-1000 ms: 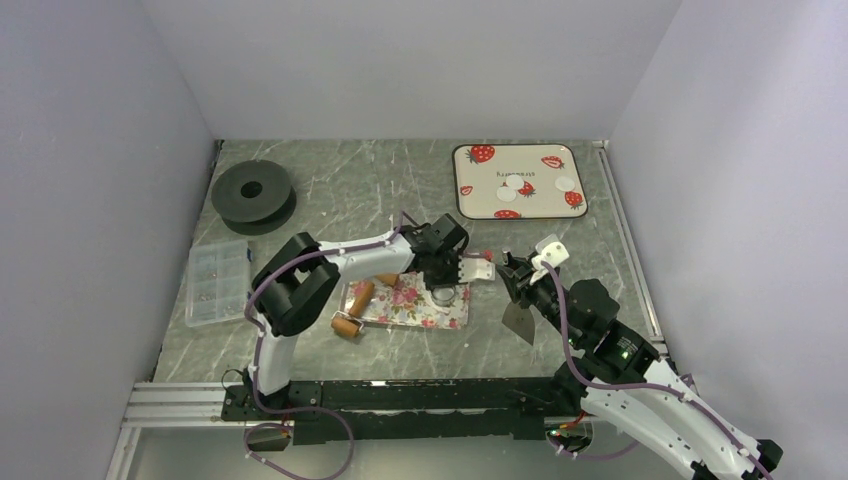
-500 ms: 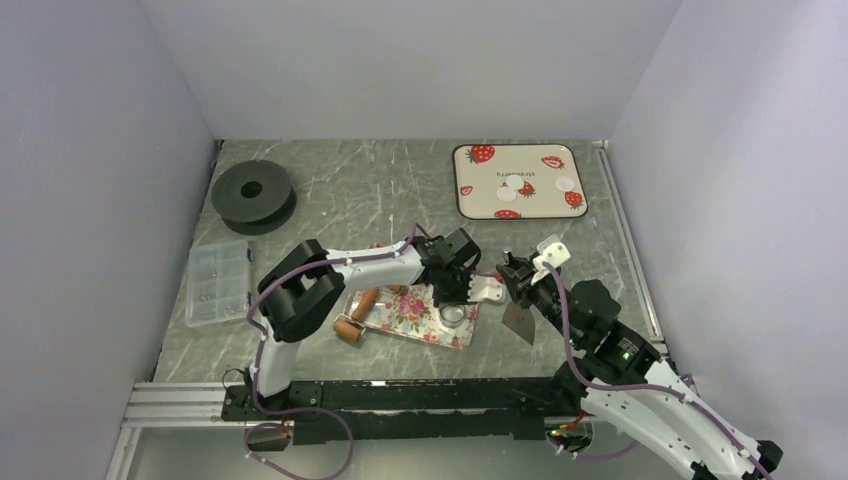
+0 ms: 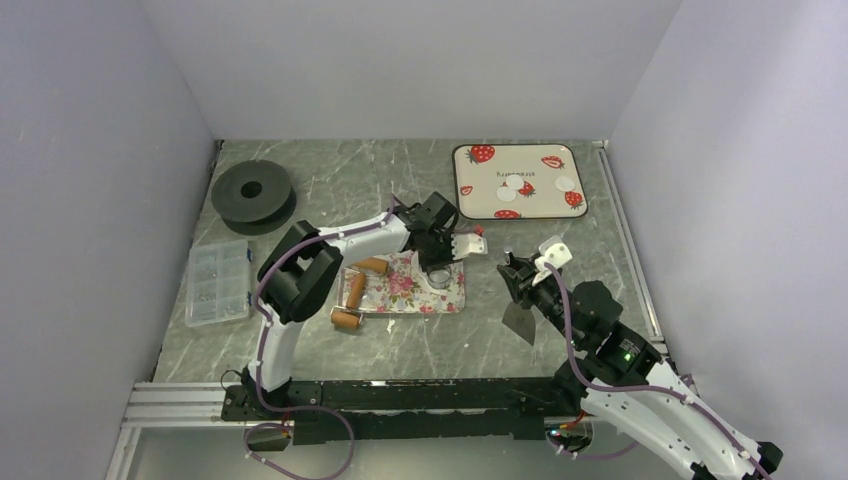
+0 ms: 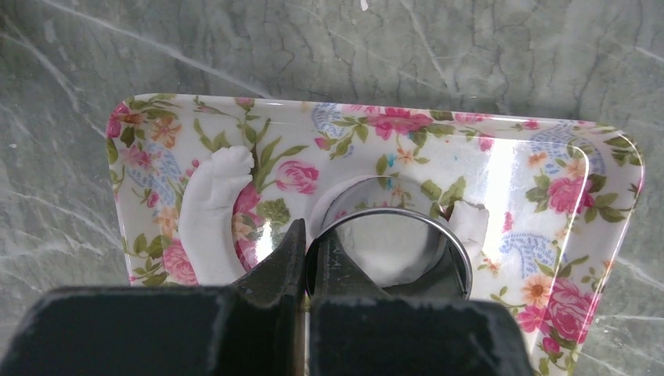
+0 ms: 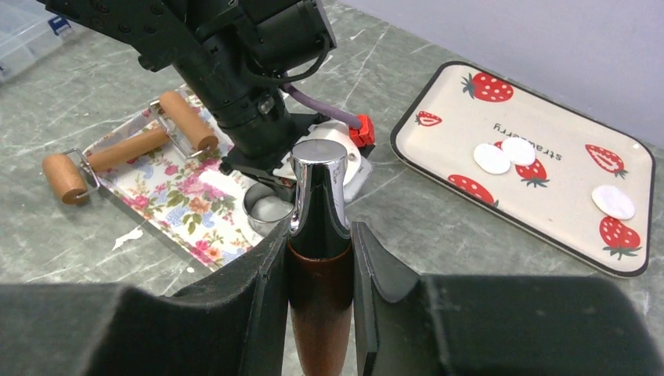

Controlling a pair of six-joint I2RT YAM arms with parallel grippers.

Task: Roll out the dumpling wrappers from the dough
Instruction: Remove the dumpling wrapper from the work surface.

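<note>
We are seeing the left pincer [image 4: 305, 252] pinching the wall of the small round metal ring cutter [image 4: 389, 210], which is sitting among pieces of soft white dough [image 4: 211, 207] on the rectangular flower-printed tray [image 4: 548, 157]. To the right of that tray, the right pincer [image 5: 319, 243] is clamping the brown wooden, chrome-capped handle of a scraper [image 5: 317, 196]. Three thin white round dumpling wrappers [image 5: 492, 159] are lying on the cream strawberry-printed tray [image 5: 548, 207], beyond the flower-printed tray and well apart from it.
</note>
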